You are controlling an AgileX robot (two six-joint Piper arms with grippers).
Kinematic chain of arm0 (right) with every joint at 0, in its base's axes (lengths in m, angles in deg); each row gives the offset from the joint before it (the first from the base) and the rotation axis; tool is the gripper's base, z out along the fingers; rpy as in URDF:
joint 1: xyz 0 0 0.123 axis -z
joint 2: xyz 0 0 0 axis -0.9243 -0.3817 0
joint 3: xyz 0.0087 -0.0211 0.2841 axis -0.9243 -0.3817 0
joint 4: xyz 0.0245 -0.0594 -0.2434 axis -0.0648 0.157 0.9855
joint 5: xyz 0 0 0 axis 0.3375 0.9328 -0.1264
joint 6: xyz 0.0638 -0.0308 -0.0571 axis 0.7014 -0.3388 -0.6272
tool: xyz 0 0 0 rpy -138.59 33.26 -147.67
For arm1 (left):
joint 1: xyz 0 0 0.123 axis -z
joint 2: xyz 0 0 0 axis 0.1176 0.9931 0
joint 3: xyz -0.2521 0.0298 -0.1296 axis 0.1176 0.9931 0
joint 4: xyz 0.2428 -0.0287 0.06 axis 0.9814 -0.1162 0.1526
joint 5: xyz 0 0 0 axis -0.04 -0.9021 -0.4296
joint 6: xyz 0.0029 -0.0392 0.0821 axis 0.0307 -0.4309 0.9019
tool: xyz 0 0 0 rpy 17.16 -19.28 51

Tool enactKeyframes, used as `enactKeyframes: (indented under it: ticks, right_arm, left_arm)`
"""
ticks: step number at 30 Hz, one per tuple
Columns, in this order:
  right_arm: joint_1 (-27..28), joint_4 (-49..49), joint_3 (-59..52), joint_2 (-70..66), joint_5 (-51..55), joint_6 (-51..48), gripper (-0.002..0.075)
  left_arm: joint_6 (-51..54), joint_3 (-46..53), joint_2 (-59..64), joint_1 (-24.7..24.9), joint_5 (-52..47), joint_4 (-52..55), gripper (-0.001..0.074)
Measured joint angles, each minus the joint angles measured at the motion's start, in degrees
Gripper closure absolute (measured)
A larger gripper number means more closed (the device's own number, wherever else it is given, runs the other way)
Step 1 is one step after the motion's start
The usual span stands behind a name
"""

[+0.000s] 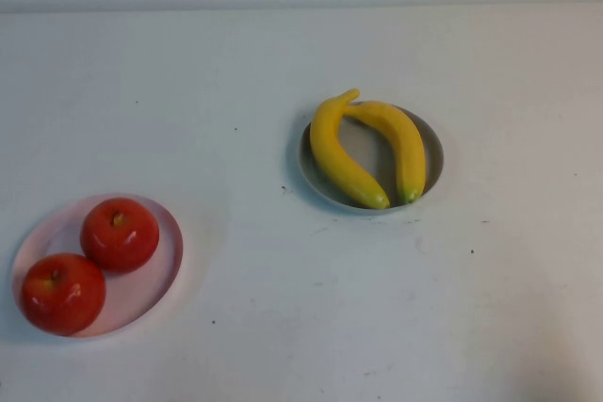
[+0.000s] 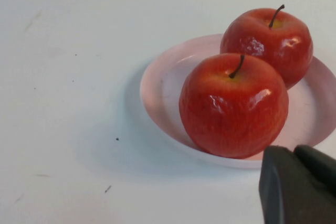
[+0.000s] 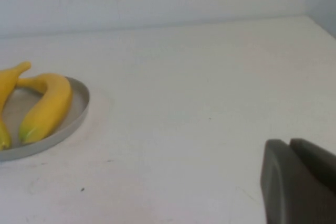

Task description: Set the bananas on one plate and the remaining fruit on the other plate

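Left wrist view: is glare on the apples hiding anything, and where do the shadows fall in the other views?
Left wrist view: small white highlights on both apples, nothing hidden; left tool a dark blur at the corner. High view: soft shadow left of the grey-blue plate, bananas sharp. Right wrist view: right tool blurred.
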Motion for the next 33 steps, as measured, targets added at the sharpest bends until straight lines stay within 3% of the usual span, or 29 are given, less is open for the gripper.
enactKeyframes:
  ticks: [13,33]
  right_arm:
    - [-0.58,0.0,0.0,14.92,21.07,0.0,0.0741]
    - [-0.61,0.0,0.0,14.92,21.42,0.0,0.0741]
  left_arm:
    - [0.0,0.0,-0.02,0.0,0.0,0.0,0.0731]
    - [0.0,0.0,-0.02,0.0,0.0,0.0,0.0731]
